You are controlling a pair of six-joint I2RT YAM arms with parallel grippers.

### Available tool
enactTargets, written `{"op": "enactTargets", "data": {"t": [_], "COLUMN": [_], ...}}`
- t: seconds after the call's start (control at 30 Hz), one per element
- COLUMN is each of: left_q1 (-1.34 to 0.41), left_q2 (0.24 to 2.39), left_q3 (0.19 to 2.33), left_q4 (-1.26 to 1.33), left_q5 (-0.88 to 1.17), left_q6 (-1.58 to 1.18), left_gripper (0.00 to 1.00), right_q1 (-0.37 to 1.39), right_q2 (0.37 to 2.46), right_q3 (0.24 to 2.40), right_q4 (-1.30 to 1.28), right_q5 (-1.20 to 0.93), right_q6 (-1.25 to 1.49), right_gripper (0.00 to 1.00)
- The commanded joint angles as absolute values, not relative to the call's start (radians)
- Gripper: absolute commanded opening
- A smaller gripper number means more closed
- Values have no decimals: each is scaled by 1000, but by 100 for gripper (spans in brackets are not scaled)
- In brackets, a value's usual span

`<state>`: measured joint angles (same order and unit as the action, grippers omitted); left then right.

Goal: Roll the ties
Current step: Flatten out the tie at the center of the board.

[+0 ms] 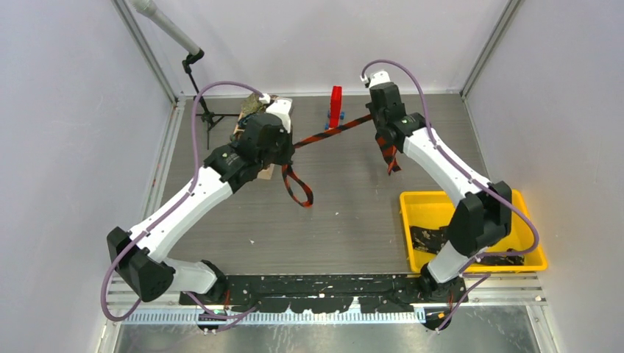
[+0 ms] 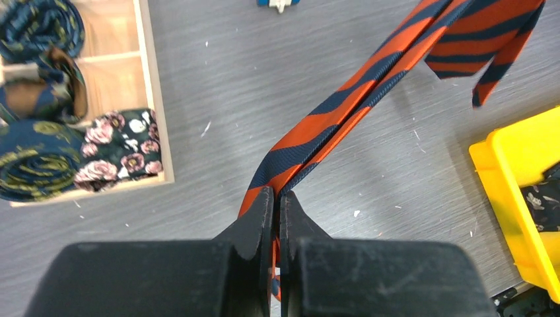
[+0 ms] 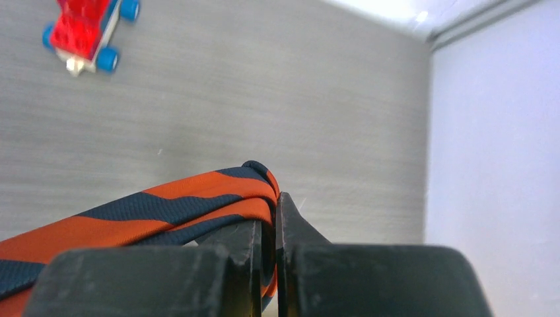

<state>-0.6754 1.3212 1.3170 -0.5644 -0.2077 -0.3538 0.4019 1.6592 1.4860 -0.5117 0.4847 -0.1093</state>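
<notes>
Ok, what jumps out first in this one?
An orange-and-navy tie stretched taut between the left gripper and the right gripper over the far half of the table, both shut on it, loose ends dangling. After that, the yellow bin at near right and the rolled ties in a wooden tray at far left.

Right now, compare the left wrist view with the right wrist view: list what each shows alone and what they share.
Left wrist only: the wooden tray holding rolled ties, the yellow bin, and the pointed end of the orange striped tie. Right wrist only: the pale side wall and the toy block's red body. Both: that tie, pinched by the left gripper in one and the right gripper in the other, over the grey table.
</notes>
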Motion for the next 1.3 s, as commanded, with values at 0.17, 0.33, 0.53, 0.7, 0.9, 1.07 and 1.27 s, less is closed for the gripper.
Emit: {"op": "enactTargets", "data": {"t": [0.17, 0.33, 0.53, 0.7, 0.9, 1.07, 1.27], "left_q1": [-664, -671, -735, -753, -755, -755, -755], "left_q2": [1203, 1146, 1143, 1119, 1118, 1106, 1100], "left_q3": [1376, 1218, 1071, 1036, 1022, 1017, 1027], "left_q4": [-842, -864, -920, -932, -952, -951, -958], "left_q5": [-394, -371, -327, -327, -330, -330, -331], "left_q6": [-136, -209, -322, -340, -354, -353, -347], "left_gripper": [0, 0, 0, 0, 0, 0, 0], "right_q1": [429, 551, 664, 660, 645, 646, 646], "right_q2": [1435, 1525, 1501, 1318, 1158, 1125, 1095], "right_q3": [1132, 876, 838, 948, 949, 893, 838], "right_q4": [158, 335, 359, 75, -159, -261, -56], "right_q5": [581, 653, 668, 324, -197, -283, -313], "right_q6": [-787, -837, -638, -352, -136, -107, 216], "right_gripper": [0, 14, 57, 60, 74, 77, 77]}}
